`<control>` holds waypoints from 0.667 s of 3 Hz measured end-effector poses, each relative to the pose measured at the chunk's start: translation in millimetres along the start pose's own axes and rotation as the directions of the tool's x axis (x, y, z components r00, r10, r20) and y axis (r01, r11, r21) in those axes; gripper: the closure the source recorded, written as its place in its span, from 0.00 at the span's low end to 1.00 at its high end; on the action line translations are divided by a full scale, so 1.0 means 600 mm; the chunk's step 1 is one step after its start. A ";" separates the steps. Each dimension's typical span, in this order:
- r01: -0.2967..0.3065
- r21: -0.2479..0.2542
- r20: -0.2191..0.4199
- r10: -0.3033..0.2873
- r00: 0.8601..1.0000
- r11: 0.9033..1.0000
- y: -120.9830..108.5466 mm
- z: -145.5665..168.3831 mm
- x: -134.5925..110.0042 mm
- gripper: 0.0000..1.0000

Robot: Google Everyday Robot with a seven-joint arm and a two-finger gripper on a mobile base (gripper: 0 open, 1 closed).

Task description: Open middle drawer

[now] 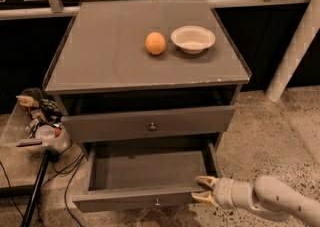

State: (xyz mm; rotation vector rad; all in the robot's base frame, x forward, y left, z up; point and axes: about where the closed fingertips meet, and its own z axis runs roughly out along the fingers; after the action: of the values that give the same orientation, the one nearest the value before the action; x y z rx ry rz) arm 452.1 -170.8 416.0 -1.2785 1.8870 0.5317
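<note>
The middle drawer (150, 198) is the grey drawer pulled out low on the cabinet. Its inside is bare and a small round knob (157, 202) sits at the centre of its front panel. My gripper (201, 189) is at the right end of that front panel, with the arm coming in from the lower right. Its fingers are apart: one fingertip (202, 179) is over the panel's top edge on the inner side, the other lies just outside the front. Above it, another grey drawer front (150, 123) with a knob stands nearly shut.
On the cabinet top (110, 51) sit an orange (155, 43) and a white bowl (193, 39). A clear bin of odds and ends (35, 121) and a black pole with cables stand at the left. A white post (295, 46) leans at the right.
</note>
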 end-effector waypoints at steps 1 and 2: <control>0.014 -0.015 0.009 -0.014 1.000 1.000 0.033 -0.004 0.005 1.00; 0.014 -0.015 0.009 -0.014 1.000 1.000 0.032 -0.007 0.000 1.00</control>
State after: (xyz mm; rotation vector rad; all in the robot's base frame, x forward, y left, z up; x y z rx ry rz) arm 432.8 -166.2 417.0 -1.2965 1.8690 0.5447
